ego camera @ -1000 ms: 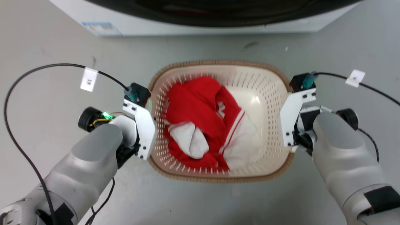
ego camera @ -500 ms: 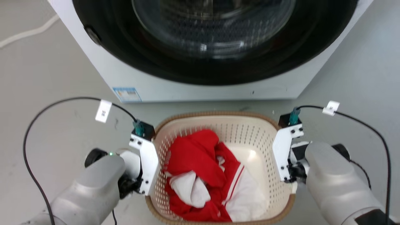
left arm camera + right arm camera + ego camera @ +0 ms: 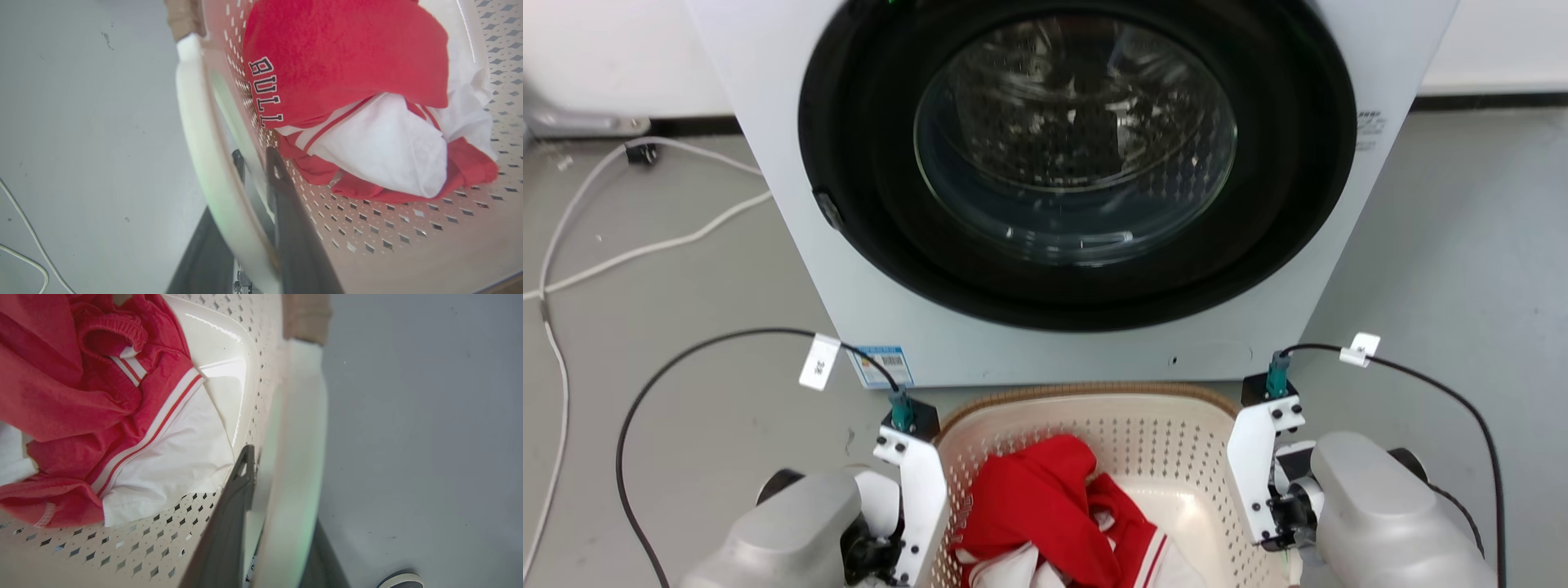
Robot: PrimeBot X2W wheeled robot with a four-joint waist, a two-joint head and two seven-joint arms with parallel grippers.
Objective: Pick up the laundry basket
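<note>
The laundry basket [image 3: 1094, 394] is being held near, just before the washing machine [image 3: 768, 163]. Its left handle [image 3: 196, 134] is being clamped by the left gripper [image 3: 255, 161], its right handle [image 3: 296, 457] by the right gripper [image 3: 271, 469]. Red and white clothing [image 3: 1037, 506] is being contained inside

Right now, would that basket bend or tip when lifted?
Probably stiff: the laundry basket has rigid-looking moulded walls. Likely light, holding only a few clothes. It might tilt leftward, as the clothes lie toward that side.
</note>
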